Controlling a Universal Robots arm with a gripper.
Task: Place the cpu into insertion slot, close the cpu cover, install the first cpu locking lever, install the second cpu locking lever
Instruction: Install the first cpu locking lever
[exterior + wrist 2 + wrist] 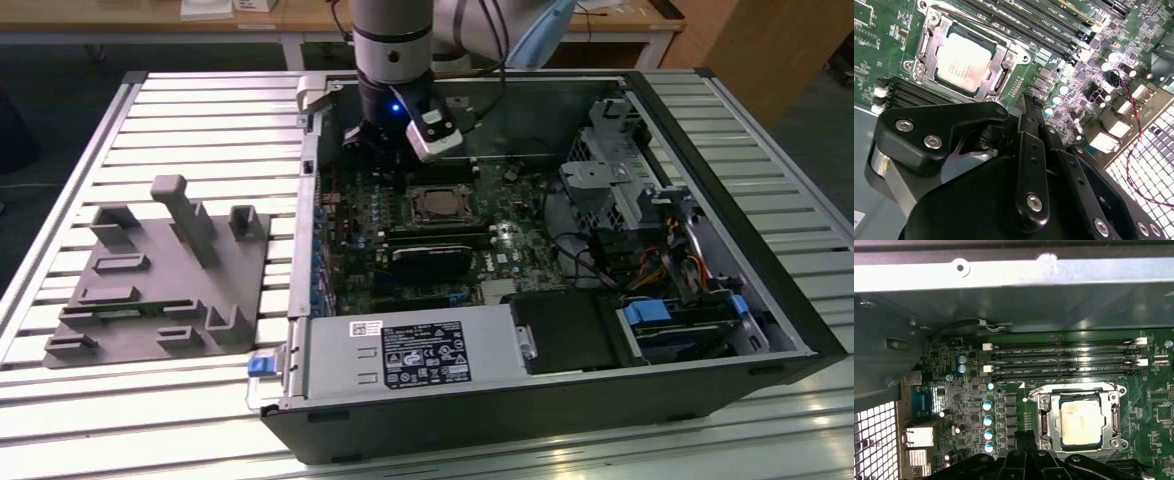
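Second wrist view, cpu (963,61) within cpu cover (1002,64), just beyond gripper (1025,102)

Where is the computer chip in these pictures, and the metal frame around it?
cpu (1081,424), first wrist view, middle of its metal top.
cpu cover (1046,421), first wrist view, one side bar of the frame.
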